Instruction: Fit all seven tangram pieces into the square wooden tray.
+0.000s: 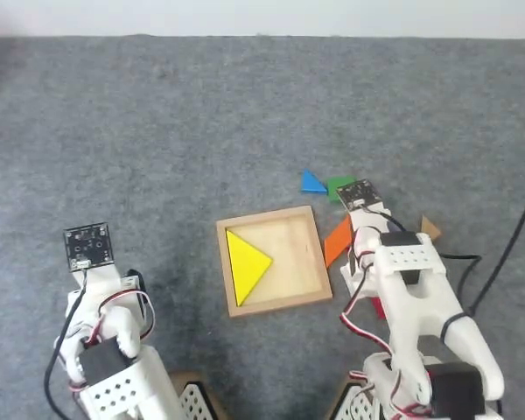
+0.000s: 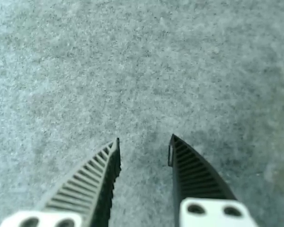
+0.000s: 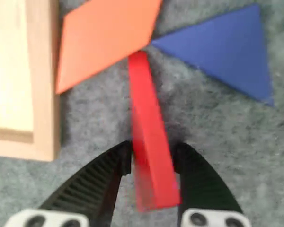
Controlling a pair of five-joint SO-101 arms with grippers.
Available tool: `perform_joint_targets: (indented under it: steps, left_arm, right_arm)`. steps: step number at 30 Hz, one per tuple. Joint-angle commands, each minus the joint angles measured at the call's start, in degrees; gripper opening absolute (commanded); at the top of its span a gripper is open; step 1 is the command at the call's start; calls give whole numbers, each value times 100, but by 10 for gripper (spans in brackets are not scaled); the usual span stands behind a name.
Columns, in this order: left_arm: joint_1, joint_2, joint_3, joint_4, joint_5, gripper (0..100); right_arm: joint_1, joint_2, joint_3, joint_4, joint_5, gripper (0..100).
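Observation:
The square wooden tray [image 1: 267,213] lies mid-table with a yellow triangle [image 1: 245,261] in its left half. In the right wrist view my right gripper [image 3: 151,151] is shut on a red piece [image 3: 149,132] that stands on its edge on the carpet. Past its tip lie the orange parallelogram [image 3: 106,35] and a large blue triangle [image 3: 222,47], and the tray wall [image 3: 40,75] is on one side. From above, the orange parallelogram [image 1: 336,239] leans by the tray's right rim. My left gripper [image 2: 144,142] is open over bare grey carpet.
A small blue triangle [image 1: 311,182] and a green piece [image 1: 339,185] lie behind the tray's right corner. A tan piece [image 1: 430,229] sits further right. A black cable [image 1: 507,245] runs along the right side. Grey carpet covers the table.

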Motion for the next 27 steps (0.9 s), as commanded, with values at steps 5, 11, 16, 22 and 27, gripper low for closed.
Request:
perform_joint_targets:
  steps: [5,11,16,22,27]
  left_arm:
    - [-9,-105,-22,26,53,167]
    - [-9,-105,-22,26,53,167]
    - [-9,-105,-22,26,53,167]
    - [-9,-105,-22,26,53,167]
    - [-9,-105,-22,26,53,167]
  right_arm:
    - [-180,-145,-158,268,193,14]
    - [-145,-268,-211,532,-53,6]
    - [136,-673,-923,1130,-105,6]
    - [-488,-1042,-2541,2088,-976,6]
    - [-2255,-699,-3200,1596,-2251,9]
